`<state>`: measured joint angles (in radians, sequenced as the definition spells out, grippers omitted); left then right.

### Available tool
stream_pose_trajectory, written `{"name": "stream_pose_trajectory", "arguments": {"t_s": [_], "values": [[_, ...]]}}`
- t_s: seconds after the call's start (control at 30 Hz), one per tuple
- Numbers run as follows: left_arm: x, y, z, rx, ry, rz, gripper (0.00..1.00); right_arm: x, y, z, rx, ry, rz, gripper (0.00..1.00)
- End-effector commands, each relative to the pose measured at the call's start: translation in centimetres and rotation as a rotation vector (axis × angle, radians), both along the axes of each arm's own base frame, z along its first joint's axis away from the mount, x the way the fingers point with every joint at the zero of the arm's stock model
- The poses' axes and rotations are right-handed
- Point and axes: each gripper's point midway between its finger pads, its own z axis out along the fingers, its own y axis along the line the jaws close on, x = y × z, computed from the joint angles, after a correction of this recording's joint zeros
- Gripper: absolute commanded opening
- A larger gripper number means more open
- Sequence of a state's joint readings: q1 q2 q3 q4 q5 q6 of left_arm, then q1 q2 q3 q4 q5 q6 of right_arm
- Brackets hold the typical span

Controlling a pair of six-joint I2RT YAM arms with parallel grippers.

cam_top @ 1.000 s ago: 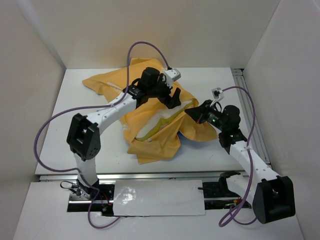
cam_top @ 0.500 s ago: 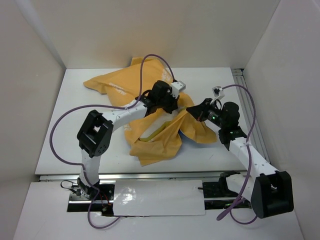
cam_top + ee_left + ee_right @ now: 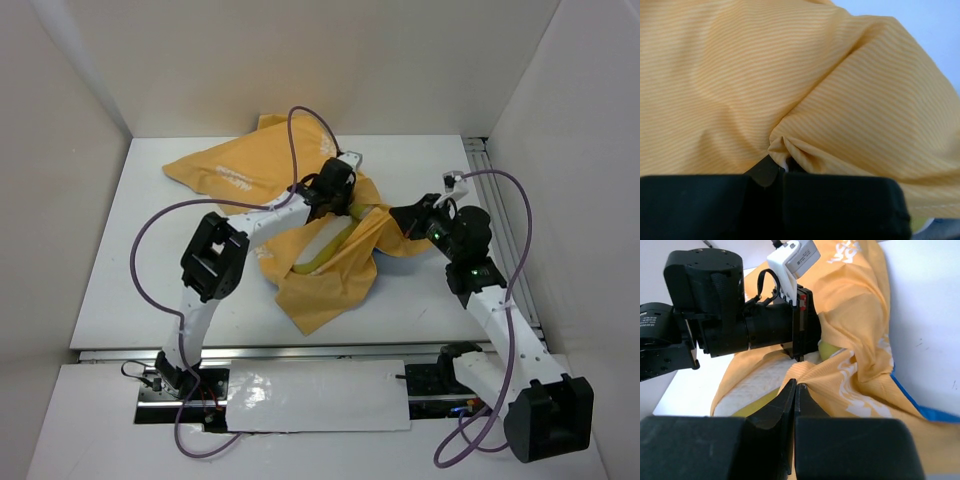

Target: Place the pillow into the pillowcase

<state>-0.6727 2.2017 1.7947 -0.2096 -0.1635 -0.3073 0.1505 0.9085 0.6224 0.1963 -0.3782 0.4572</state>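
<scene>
i see my left gripper pinched tight on a fold of the orange pillowcase. my right gripper is squeezed on its edge too. the cream pillow lies partly inside the case, in the middle of the table.

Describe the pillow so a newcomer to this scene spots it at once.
On the white table, a crumpled mustard-orange pillowcase with white lettering fills the middle. In its opening, near the centre, a pale strip peeks out: that is the pillow. It alone is cream with a yellow-green edge; the cloth around it is thin and orange.
</scene>
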Motion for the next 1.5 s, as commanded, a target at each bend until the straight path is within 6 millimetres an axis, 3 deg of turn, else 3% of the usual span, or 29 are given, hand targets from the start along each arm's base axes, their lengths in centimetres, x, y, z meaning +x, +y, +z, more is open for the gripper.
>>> {"name": "stream_pose_trajectory", "arguments": {"t_s": [0.0, 0.07, 0.13, 0.17, 0.2, 0.23, 0.3, 0.33, 0.37, 0.4, 0.43, 0.47, 0.53, 0.57, 0.67, 0.7, 0.77, 0.83, 0.93, 0.97, 1.0, 1.07, 1.1, 1.13, 1.2, 1.27, 1.33, 1.47], "values": [[-1.6, 13.9, -11.1, 0.422, 0.222, 0.290, 0.00, -3.8, -0.7, 18.3, 0.062, -0.590, -0.006, 0.00], [-2.2, 13.6, -10.2, 0.395, 0.228, 0.273, 0.00, -2.9, -0.6, 17.5, 0.058, -0.561, -0.006, 0.00], [-2.7, 11.8, -9.0, 0.318, 0.231, 0.217, 0.00, -0.4, 0.1, 14.6, 0.055, -0.475, 0.015, 0.00], [-2.6, 11.2, -7.0, 0.275, 0.204, 0.194, 0.00, 0.4, 0.5, 13.4, 0.050, -0.454, 0.035, 0.00], [-3.4, 9.7, -6.3, 0.233, 0.213, 0.112, 0.00, 0.8, 1.4, 12.6, 0.073, -0.423, 0.084, 0.00], [-3.8, 8.8, -5.5, 0.201, 0.205, 0.084, 0.03, 2.4, 2.2, 9.2, 0.062, -0.353, 0.122, 0.00], [-4.9, 7.0, -2.4, 0.121, 0.192, -0.052, 0.24, 3.2, 3.2, 8.5, 0.073, -0.376, 0.185, 0.00], [-5.1, 6.5, -1.3, 0.093, 0.182, -0.071, 0.47, 3.8, 3.5, 7.2, 0.050, -0.375, 0.198, 0.00], [-5.1, 5.9, 0.1, 0.062, 0.159, -0.101, 0.56, 5.3, 3.7, 5.0, 0.048, -0.329, 0.198, 0.00], [-5.7, 5.7, 0.9, 0.042, 0.156, -0.135, 0.66, 6.1, 3.8, 4.0, 0.033, -0.313, 0.197, 0.00], [-5.8, 5.5, 3.0, 0.015, 0.122, -0.143, 0.93, 6.8, 3.8, 3.9, 0.024, -0.318, 0.197, 0.00], [-5.8, 5.6, 3.9, 0.012, 0.102, -0.150, 0.98, 7.9, 4.0, 1.9, 0.022, -0.267, 0.197, 0.00], [-6.2, 5.8, 6.1, -0.011, 0.066, -0.152, 0.98, 9.1, 4.1, 0.8, -0.004, -0.235, 0.197, 0.00], [-6.2, 6.1, 6.7, -0.011, 0.059, -0.135, 0.98, 9.5, 4.1, -0.9, -0.007, -0.168, 0.198, 0.00], [-6.4, 7.7, 7.1, 0.025, 0.057, -0.061, 0.98, 9.6, 3.7, -2.4, -0.019, -0.116, 0.171, 0.08], [-6.4, 7.9, 8.0, 0.016, 0.041, -0.046, 0.98, 9.4, 3.5, -2.6, -0.030, -0.092, 0.158, 0.23], [-6.6, 9.4, 8.1, 0.043, 0.061, 0.037, 0.98, 8.8, 2.8, -3.4, -0.063, -0.037, 0.132, 0.39], [-6.9, 10.2, 8.1, 0.059, 0.074, 0.080, 0.98, 7.7, 2.4, -4.4, -0.086, 0.008, 0.124, 0.50], [-7.3, 10.6, 10.2, 0.040, 0.038, 0.087, 0.99, 5.9, 1.4, -4.7, -0.107, 0.058, 0.078, 0.71], [-6.9, 11.0, 10.8, 0.027, 0.020, 0.098, 0.99, 5.2, 1.1, -3.7, -0.107, 0.040, 0.064, 0.75], [-6.5, 11.6, 10.8, 0.026, 0.020, 0.113, 0.99, 4.5, 1.0, -4.1, -0.110, 0.061, 0.065, 0.75], [-5.7, 12.2, 12.9, -0.008, -0.015, 0.129, 0.99, 3.3, 0.8, -4.8, -0.134, 0.077, 0.080, 0.75], [-4.8, 13.0, 13.2, -0.004, -0.019, 0.156, 0.99, 2.3, 0.7, -5.4, -0.140, 0.125, 0.083, 0.77], [-3.9, 13.7, 14.8, -0.003, -0.050, 0.191, 0.99, 1.7, 0.9, -5.9, -0.158, 0.142, 0.097, 0.77], [-2.0, 15.4, 14.7, 0.009, -0.045, 0.243, 0.99, 0.4, 0.8, -5.9, -0.169, 0.166, 0.114, 0.81], [-0.1, 16.1, 16.2, -0.022, -0.066, 0.262, 0.99, -1.5, 1.4, -7.3, -0.175, 0.227, 0.151, 0.81], [2.5, 18.0, 15.1, -0.019, -0.048, 0.295, 0.99, -3.1, 1.8, -7.8, -0.168, 0.261, 0.176, 0.81], [5.5, 20.1, 12.5, -0.047, 0.016, 0.299, 0.99, -4.9, 2.5, -9.9, -0.185, 0.339, 0.199, 0.81]]}}
